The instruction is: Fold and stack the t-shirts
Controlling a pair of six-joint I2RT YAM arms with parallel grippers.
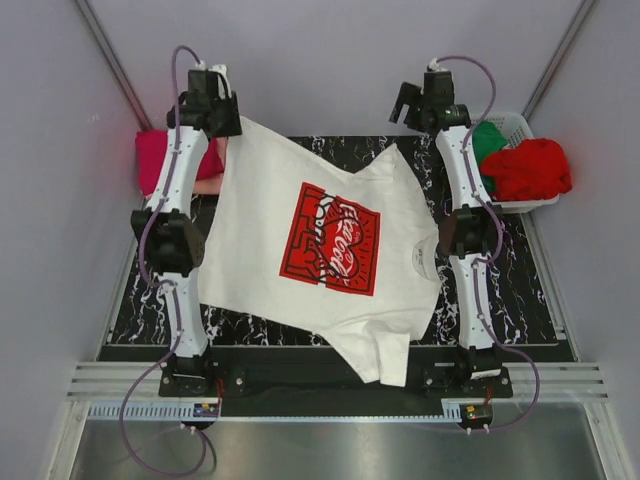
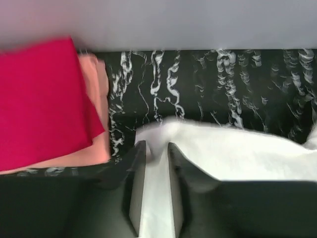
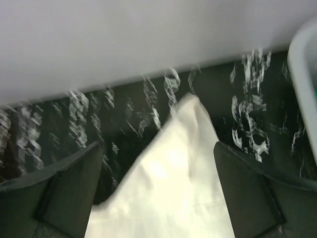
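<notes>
The white t-shirt [image 1: 320, 250] with the red square print lies spread and skewed across the black marbled mat. One sleeve hangs over the near edge. My left gripper [image 1: 225, 122] is at the far left and is opening at a far corner of the shirt. White cloth [image 2: 223, 148] is still between its fingers [image 2: 154, 148]. My right gripper [image 1: 408, 103] hovers open just above the shirt's other far corner [image 3: 183, 163], and its fingers [image 3: 74, 183] stand wide apart either side. Folded magenta [image 2: 39, 99] and salmon-pink [image 2: 96, 84] tees are stacked at the far left.
A white slatted basket [image 1: 522, 125] at the far right holds a red tee [image 1: 530, 170] and a green tee [image 1: 488, 140]; its rim shows in the right wrist view [image 3: 302, 74]. The magenta stack [image 1: 155, 160] lies beside the left arm. Grey walls close in the back.
</notes>
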